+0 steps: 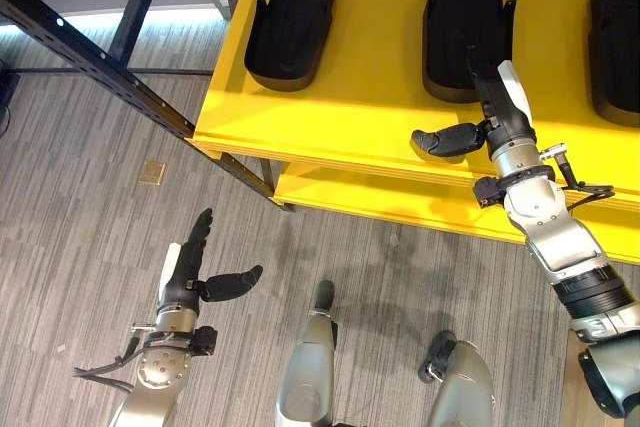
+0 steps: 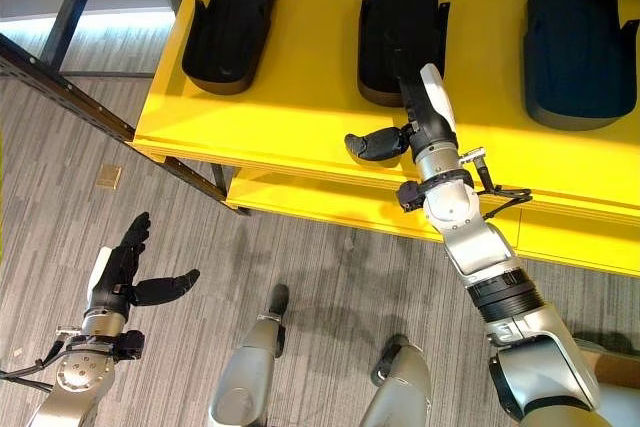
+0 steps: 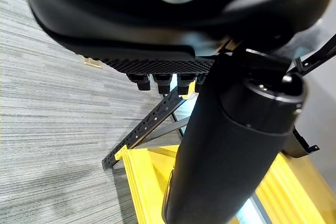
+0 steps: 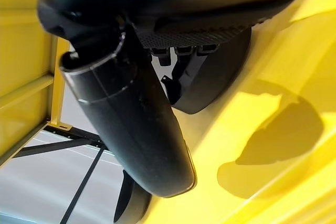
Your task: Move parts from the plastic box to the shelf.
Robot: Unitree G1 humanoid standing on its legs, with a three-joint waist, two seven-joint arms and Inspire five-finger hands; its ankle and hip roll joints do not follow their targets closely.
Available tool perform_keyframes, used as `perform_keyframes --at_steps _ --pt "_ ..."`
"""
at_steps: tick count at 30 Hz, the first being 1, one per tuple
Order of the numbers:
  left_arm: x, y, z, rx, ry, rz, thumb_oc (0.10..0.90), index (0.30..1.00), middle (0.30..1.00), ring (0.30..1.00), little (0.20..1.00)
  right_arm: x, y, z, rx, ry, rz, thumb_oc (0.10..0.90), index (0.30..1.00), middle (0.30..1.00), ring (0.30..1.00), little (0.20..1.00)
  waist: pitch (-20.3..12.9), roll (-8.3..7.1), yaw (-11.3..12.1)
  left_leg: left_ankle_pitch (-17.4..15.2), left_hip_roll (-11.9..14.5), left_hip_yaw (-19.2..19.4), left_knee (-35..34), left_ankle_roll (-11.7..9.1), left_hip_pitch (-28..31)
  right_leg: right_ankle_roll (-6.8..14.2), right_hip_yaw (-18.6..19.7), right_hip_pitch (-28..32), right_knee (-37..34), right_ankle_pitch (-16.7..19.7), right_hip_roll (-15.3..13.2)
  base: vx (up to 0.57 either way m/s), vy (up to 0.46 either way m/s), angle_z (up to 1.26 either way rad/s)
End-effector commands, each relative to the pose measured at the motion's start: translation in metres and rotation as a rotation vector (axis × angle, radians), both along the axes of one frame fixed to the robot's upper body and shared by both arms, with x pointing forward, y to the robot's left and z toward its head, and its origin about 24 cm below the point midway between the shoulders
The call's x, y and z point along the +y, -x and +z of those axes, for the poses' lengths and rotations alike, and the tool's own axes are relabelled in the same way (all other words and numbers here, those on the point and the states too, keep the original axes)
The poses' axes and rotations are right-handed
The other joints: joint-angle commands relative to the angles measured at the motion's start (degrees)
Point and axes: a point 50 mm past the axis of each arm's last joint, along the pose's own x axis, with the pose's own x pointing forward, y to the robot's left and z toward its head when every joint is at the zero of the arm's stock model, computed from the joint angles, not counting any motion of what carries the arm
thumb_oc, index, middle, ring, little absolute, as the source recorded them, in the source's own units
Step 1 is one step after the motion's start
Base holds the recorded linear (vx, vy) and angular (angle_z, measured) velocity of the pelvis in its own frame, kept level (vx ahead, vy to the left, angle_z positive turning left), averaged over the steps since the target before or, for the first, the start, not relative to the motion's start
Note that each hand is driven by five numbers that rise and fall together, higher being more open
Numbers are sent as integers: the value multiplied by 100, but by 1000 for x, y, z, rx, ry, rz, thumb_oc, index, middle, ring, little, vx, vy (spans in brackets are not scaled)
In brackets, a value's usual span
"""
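Three black parts [image 2: 400, 22] lie on the yellow shelf [image 2: 300, 117]; your right hand [image 2: 425, 112] rests open, fingers straight, against the middle one. Your left hand [image 1: 190, 272] hangs open and empty over the floor. Placing looks finished, so next withdraw the right hand and turn back for another part.

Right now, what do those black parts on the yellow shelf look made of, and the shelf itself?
Black parts: probably moulded plastic, matte, with smooth rounded shells and thin raised walls. Yellow shelf: likely painted board or metal; the smooth, slightly glossy surface shows soft shadows.
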Motion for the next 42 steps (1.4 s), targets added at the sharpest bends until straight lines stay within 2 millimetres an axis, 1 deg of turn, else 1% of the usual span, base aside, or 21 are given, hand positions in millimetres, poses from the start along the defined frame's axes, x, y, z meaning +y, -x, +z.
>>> perform_keyframes --at_steps 1,2,3,4,6,16,17,24,30,34,35,37,39,40,42 --pt "17 4 44 -191 -74 22 900 1000 1000 1000 1000 20 1 61 -239 23 77 900 1000 1000 1000 1000 -139 -206 67 -428 33 186 430 299 -16 202 338 502 -1122 629 102 -93 35 0" --pt "18 4 44 -191 -77 21 900 1000 1000 1000 1000 20 2 61 -240 30 81 900 1000 1000 1000 1000 -119 -203 67 -297 31 205 415 331 -61 153 299 463 -1150 750 98 0 0 0" --pt "18 4 44 -188 -78 22 900 1000 1000 1000 1000 21 3 62 -242 35 86 900 1000 1000 1000 1000 -144 -220 64 -434 41 180 431 300 -2 196 339 515 -1126 628 115 -89 32 -2" --pt "18 4 44 -190 -78 22 900 1000 1000 1000 1000 21 3 62 -243 34 86 900 1000 1000 1000 1000 -120 -209 66 -299 36 202 416 331 -57 152 300 470 -1156 753 103 0 0 0" --pt "18 4 44 -187 -80 21 900 1000 1000 1000 1000 20 4 63 -246 43 88 900 1000 1000 1000 1000 -143 -236 61 -296 45 200 403 328 -36 149 305 494 -1172 761 116 -44 13 -1" --pt "19 4 41 -164 -79 15 900 1000 1000 1000 1000 13 6 58 -222 70 83 900 1000 1000 1000 1000 -245 -324 40 -320 94 194 368 309 121 164 273 668 -1249 761 142 0 0 0" --pt "19 4 39 -157 -74 15 900 1000 1000 1000 1000 12 6 56 -211 69 83 900 1000 1000 1000 1000 -285 -350 41 -332 102 193 347 302 168 172 268 711 -1264 749 151 0 0 0" --pt "17 2 38 -145 -71 3 900 1000 1000 1000 1000 11 8 48 -183 56 101 900 1000 1000 1000 1000 -391 -411 27 -404 130 189 366 296 381 185 231 959 -1292 708 152 0 0 0" --pt "15 1 35 -135 -61 -6 900 1000 1000 1000 1000 13 12 51 -203 55 120 900 1000 1000 1000 1000 -494 -475 15 -462 156 207 313 293 653 200 205 1234 -1431 720 195 38 7 -1" --pt "14 0 30 -109 -50 -11 900 1000 1000 1000 1000 16 20 50 -206 60 161 900 1000 1000 1000 1000 -757 -571 -59 -444 196 287 50 288 1020 238 172 1587 -1885 832 279 80 11 -8" --pt "13 0 29 -107 -46 -13 900 1000 1000 1000 1000 16 21 49 -204 59 168 900 1000 1000 1000 1000 -822 -582 -78 -398 188 296 -29 294 1060 252 170 1630 -2005 895 291 73 11 -14" --pt "13 0 29 -103 -45 -13 900 1000 1000 1000 1000 15 22 45 -195 52 174 900 1000 1000 1000 1000 -932 -612 -109 -405 196 339 -164 288 1200 277 189 1758 -2195 925 332 74 12 -12" --pt "12 0 27 -101 -33 -13 900 1000 1000 1000 1000 15 24 39 -177 31 184 900 1000 1000 1000 1000 -1076 -639 -180 -330 205 393 -325 292 1299 293 186 1874 -2468 1056 354 47 14 -6" --pt "12 1 27 -99 -34 -13 900 1000 1000 1000 1000 15 24 39 -176 31 184 900 1000 1000 1000 1000 -1084 -640 -175 -319 208 396 -351 291 1317 293 180 1897 -2506 1075 362 67 7 -7" --pt "9 1 24 -93 -11 -15 900 1000 1000 1000 1000 15 27 24 -133 -24 203 900 1000 1000 1000 1000 -1281 -662 -267 -275 226 488 -572 293 1500 325 211 2050 -2833 1194 404 99 11 -12"
